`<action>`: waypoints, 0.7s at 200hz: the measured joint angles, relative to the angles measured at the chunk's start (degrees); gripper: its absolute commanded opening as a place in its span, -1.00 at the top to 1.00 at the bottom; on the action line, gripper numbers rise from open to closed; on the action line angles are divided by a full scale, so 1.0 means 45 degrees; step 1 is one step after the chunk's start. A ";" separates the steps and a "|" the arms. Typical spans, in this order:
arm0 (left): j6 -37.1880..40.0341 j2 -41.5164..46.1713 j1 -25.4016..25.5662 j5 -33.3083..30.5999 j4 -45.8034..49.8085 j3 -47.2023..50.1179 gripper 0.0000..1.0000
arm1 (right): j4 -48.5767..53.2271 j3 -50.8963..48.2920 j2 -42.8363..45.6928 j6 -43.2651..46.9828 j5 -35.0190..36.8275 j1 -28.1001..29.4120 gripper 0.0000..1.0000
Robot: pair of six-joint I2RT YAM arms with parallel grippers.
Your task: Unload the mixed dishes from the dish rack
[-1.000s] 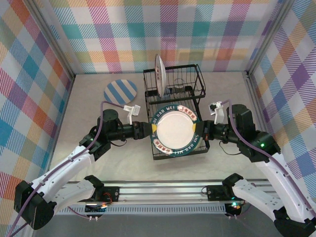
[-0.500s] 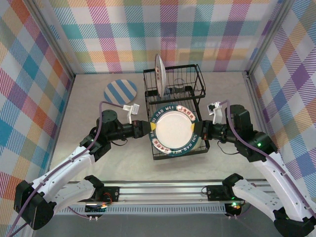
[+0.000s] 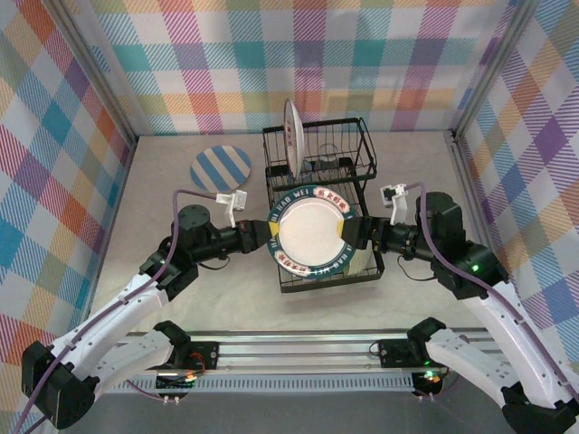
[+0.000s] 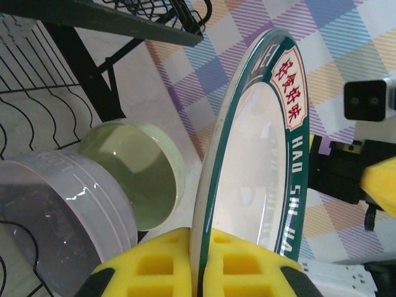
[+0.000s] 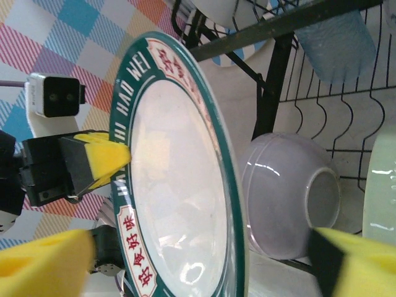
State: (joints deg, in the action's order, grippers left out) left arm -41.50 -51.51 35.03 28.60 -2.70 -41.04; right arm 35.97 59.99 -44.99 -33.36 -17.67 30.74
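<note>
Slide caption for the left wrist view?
Left claw pinches the green-rimmed plate by its rim, beside a pale green bowl and lavender bowl in the dish rack.

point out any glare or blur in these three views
Top external: even light, sharp, centre of the green-rimmed plate bright with little detail. Left wrist: a glare streak on the lavender bowl, pale reflections across the plate. Right wrist: the right pads near the lens are blurred, highlights on the bowl's side.

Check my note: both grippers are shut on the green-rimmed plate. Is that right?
Not quite. Only the left gripper is shut on the green-rimmed plate. The right gripper is open, its pads clear of the rim, as the right wrist view shows.
</note>
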 measured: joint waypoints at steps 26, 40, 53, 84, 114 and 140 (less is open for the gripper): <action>-0.0301 0.0073 0.0000 -0.0199 0.0015 -0.0019 1.00 | -0.0223 -0.0151 0.0296 0.0257 0.0015 0.0000 -0.98; -0.0403 0.0194 0.0010 -0.0359 0.0291 -0.0194 1.00 | -0.0408 -0.0432 0.0578 0.0364 0.0019 0.0000 -0.97; -0.0403 0.0335 0.0010 -0.0617 0.0719 -0.0568 1.00 | -0.0602 -0.0719 0.0879 0.0539 -0.0019 0.0000 -0.98; 0.0053 0.0947 0.0010 -0.1656 0.2307 -0.2225 1.00 | -0.1564 -0.1321 0.1666 0.0826 -0.0729 0.0000 -0.98; 0.0709 0.1744 0.0015 -0.3225 0.3944 -0.4027 1.00 | -0.2492 -0.1851 0.2249 0.1229 -0.1224 0.0000 -0.98; 0.1117 0.1914 -0.0087 -0.4391 0.5187 -0.5163 1.00 | -0.3483 -0.2336 0.2307 0.1506 -0.1719 0.0000 -0.98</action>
State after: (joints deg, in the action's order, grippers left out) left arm -36.47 -42.89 34.63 8.84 20.64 -64.27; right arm 20.29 49.47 -34.61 -26.59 -25.41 30.74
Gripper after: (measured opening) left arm 0.082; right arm 0.988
